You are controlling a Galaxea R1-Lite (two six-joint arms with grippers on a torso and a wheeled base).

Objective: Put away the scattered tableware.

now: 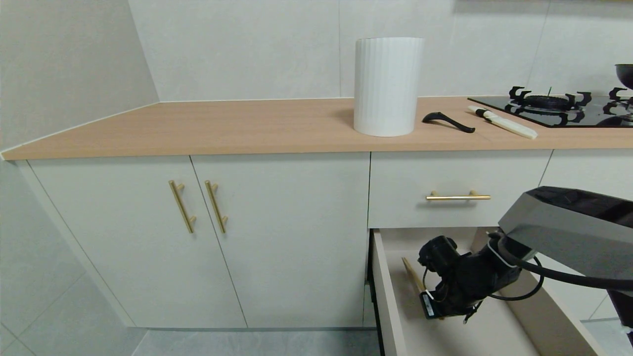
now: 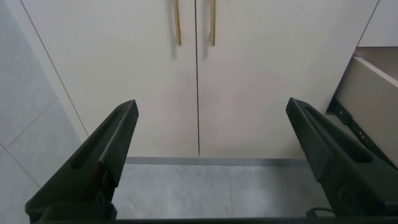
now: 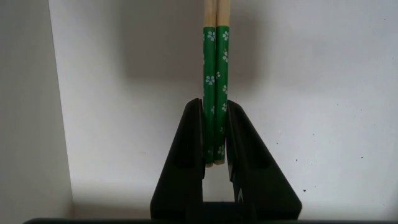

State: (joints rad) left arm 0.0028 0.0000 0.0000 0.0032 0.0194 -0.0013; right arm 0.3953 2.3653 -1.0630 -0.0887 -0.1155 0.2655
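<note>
The right hand [image 3: 215, 111] pinches chopsticks [image 3: 216, 62] with green, flowered ends.

The right arm [image 1: 568, 225] has a grey, angular shell with a glossy black top; its wrist [image 1: 462, 284] is black and knobbly, with black cables [image 1: 568, 280] looping beside it. Both the left end effector [image 2: 211, 109] and right end effector [image 3: 214, 124] have matte black, wedge-shaped fingers [image 2: 109, 152].
</note>
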